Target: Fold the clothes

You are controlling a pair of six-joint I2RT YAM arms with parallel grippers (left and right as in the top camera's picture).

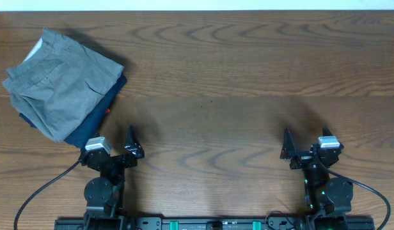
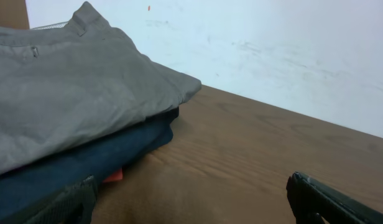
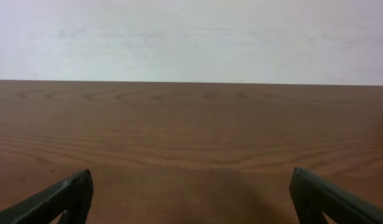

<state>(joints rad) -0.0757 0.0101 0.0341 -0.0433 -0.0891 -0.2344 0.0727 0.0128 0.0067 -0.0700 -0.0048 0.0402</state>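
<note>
The gray shorts (image 1: pixel 59 86) lie folded at the table's far left, on top of a dark navy folded garment (image 1: pixel 98 112) with a small red tag (image 1: pixel 108 111). In the left wrist view the gray shorts (image 2: pixel 73 93) fill the upper left, over the navy garment (image 2: pixel 67 168) and its red tag (image 2: pixel 114 176). My left gripper (image 1: pixel 128 142) is open and empty near the front edge, just right of the pile. My right gripper (image 1: pixel 288 145) is open and empty at the front right; it shows only bare wood between its fingers (image 3: pixel 191 193).
The wooden table (image 1: pixel 235 83) runs to a white wall at the back. Cables run from both wrists outward to the front edge.
</note>
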